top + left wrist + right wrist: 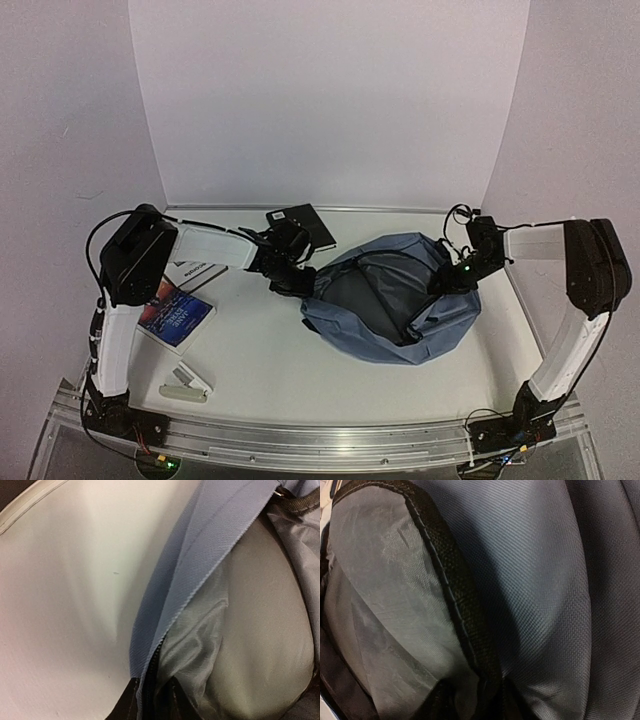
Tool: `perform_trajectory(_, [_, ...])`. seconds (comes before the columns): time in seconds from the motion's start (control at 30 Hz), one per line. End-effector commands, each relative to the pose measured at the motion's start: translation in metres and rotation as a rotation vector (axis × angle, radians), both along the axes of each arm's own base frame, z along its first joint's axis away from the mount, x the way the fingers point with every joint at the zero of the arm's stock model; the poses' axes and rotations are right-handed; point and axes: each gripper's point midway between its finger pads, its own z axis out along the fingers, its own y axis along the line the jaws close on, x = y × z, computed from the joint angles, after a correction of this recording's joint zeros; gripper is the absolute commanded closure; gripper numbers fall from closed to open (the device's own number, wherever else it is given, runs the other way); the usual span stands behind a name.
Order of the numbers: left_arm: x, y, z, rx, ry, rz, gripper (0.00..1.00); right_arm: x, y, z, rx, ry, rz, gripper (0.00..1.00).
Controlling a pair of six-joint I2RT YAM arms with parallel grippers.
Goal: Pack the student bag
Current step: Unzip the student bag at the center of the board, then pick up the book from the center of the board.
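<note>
The student bag [385, 335], blue-grey with dark grey lining, lies in the middle of the table with its mouth gaping upward. My left gripper [298, 284] is at the bag's left rim. In the left wrist view its fingertips [122, 702] stand apart either side of the blue zipper edge [200, 555], with a dark gap beside the zipper. My right gripper [452, 280] is at the right rim. There its fingertips [432, 702] straddle the black trim [455, 595] loosely, lining on one side and the blue shell [535, 580] on the other.
A black notebook [300, 226] lies at the back, just behind the left gripper. A colourful book [175, 313] and a white booklet [195, 270] lie at the left. A small white stapler-like item [186, 384] sits near the front left edge. Walls close in on three sides.
</note>
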Motion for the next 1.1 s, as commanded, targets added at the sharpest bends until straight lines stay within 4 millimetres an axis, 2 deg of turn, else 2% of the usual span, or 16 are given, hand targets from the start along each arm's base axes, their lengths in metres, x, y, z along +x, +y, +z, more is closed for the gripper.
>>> perform_trajectory(0.0, [0.005, 0.009, 0.011, 0.025, -0.006, -0.005, 0.74, 0.030, -0.012, 0.036, -0.062, -0.128, -0.034, 0.51])
perform_trajectory(0.1, [0.000, 0.018, 0.033, 0.003, -0.026, 0.009, 0.59, 0.049, -0.021, 0.056, -0.103, -0.199, -0.054, 0.34])
perform_trajectory(0.27, [-0.008, 0.032, 0.093, -0.095, -0.087, 0.038, 0.35, 0.070, -0.024, 0.078, -0.139, -0.282, -0.036, 0.25])
perform_trajectory(0.37, [-0.009, 0.047, 0.118, -0.128, -0.114, 0.081, 0.23, 0.074, -0.021, 0.084, -0.122, -0.289, -0.032, 0.19])
perform_trajectory(0.47, [-0.002, 0.076, 0.129, -0.147, -0.120, 0.173, 0.08, 0.071, -0.012, 0.101, -0.061, -0.307, -0.020, 0.08])
perform_trajectory(0.53, [0.004, 0.105, 0.128, -0.126, -0.117, 0.254, 0.02, 0.067, -0.007, 0.114, -0.023, -0.318, -0.017, 0.04])
perform_trajectory(0.63, [0.015, 0.159, 0.123, -0.005, -0.138, 0.391, 0.00, 0.058, 0.000, 0.134, 0.031, -0.339, -0.013, 0.02])
perform_trajectory(0.7, [0.015, 0.191, 0.119, 0.131, -0.166, 0.451, 0.00, 0.050, 0.004, 0.145, 0.071, -0.345, -0.004, 0.02])
perform_trajectory(0.83, [0.009, 0.233, 0.115, 0.314, -0.186, 0.547, 0.00, 0.035, 0.014, 0.162, 0.149, -0.345, 0.014, 0.02])
perform_trajectory(0.9, [0.006, 0.252, 0.111, 0.313, -0.155, 0.600, 0.00, 0.030, 0.019, 0.168, 0.186, -0.338, 0.021, 0.02])
perform_trajectory(1.07, [0.004, 0.294, 0.100, 0.103, -0.085, 0.748, 0.00, 0.020, 0.031, 0.173, 0.248, -0.314, 0.044, 0.02])
